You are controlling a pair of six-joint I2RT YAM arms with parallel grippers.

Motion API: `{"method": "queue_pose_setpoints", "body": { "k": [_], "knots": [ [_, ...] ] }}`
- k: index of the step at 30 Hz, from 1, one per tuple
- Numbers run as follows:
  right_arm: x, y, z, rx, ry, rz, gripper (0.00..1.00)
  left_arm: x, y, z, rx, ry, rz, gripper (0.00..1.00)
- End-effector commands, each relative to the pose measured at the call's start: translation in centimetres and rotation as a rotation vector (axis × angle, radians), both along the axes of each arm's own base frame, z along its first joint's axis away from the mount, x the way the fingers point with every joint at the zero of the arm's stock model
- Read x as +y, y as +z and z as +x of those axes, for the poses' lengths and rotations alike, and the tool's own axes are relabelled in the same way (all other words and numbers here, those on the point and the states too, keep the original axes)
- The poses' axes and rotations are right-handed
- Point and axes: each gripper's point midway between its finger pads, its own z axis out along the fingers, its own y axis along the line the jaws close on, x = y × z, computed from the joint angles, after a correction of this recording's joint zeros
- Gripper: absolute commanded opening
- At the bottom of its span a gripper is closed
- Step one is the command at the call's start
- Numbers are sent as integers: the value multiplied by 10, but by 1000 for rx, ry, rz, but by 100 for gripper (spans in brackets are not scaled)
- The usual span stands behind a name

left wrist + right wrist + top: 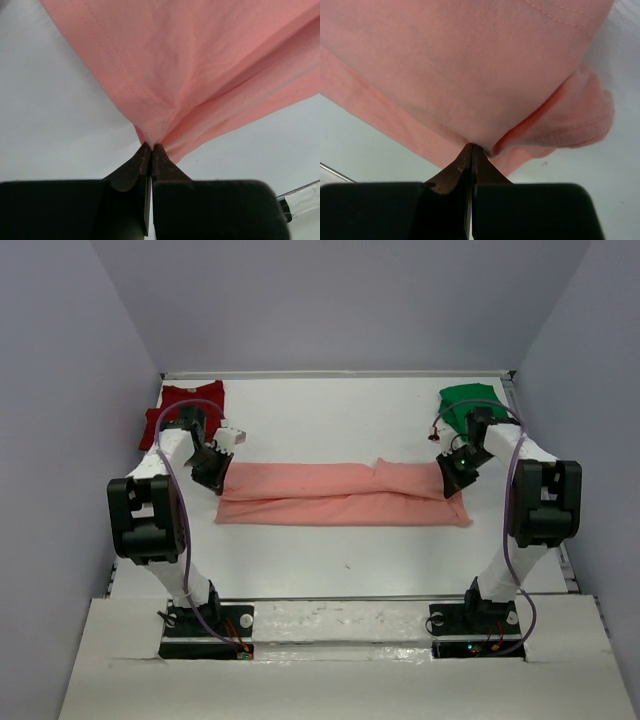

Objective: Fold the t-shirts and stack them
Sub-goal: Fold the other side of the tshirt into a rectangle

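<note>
My wrist cameras show what the top view hides: the left gripper (151, 146) is clamped on the bunched, stitched hem of the pink shirt (200, 70), and the right gripper (471, 146) is pinched tight on its other end. From above, it lies as a long folded band across the middle of the table (340, 425), with a red shirt (190, 402) at the far left and a green shirt (462, 400) at the far right.
</note>
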Motion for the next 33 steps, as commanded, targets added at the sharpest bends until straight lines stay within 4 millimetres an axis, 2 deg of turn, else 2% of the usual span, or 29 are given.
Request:
{"method": "queue_pose_setpoints", "body": {
  "k": [1, 2, 5, 6, 7, 8, 10, 11, 14, 15, 16, 17, 18, 19, 23, 28, 33],
  "knots": [
    [2, 0, 2, 20, 3, 40, 0, -2, -10, -2, 27, 17, 32, 25],
    [3, -3, 1, 31, 1, 45, 0, -5, -15, -4, 45, 12, 37, 31],
    [4, -6, 3, 41, 1, 52, 0, -5, -23, -4, 56, 18, 60, 39],
    [5, -7, 3, 44, 2, 56, 0, -2, -26, -2, 54, 33, 76, 39],
    [5, -8, 3, 49, 3, 57, 0, -12, -29, -3, 64, 4, 77, 39],
    [5, -10, 4, 54, 1, 58, 0, -14, -31, -3, 66, 3, 79, 39],
    [5, -13, 4, 61, 3, 58, 0, -17, -35, -4, 75, -1, 89, 51],
    [5, -16, 5, 69, 2, 59, 0, -17, -36, -2, 68, 1, 97, 63],
    [5, -20, 7, 81, -5, 59, 0, -17, -39, -1, 62, 5, 128, 78],
    [5, -23, 6, 93, -8, 60, 0, -16, -39, -1, 63, 6, 135, 88],
    [4, -25, 6, 99, -8, 57, 3, -16, -39, -1, 60, 9, 141, 94],
    [4, -25, 7, 102, -12, 53, 14, -15, -38, 0, 57, 10, 146, 98],
    [2, -25, 8, 101, -12, 43, 28, -13, -35, 0, 48, 14, 159, 99],
    [1, -24, 8, 102, -14, 40, 36, -12, -32, 0, 44, 12, 167, 99],
    [-1, -16, 10, 86, -14, 27, 57, -1, -16, 5, 9, 21, 227, 99],
    [-5, -4, 11, 64, -14, 4, 68, 16, 6, 8, -37, 44, 317, 99],
    [-7, 28, 11, 16, -3, -11, 73, 24, 38, 9, -86, 38, 357, 99]
  ]
}}
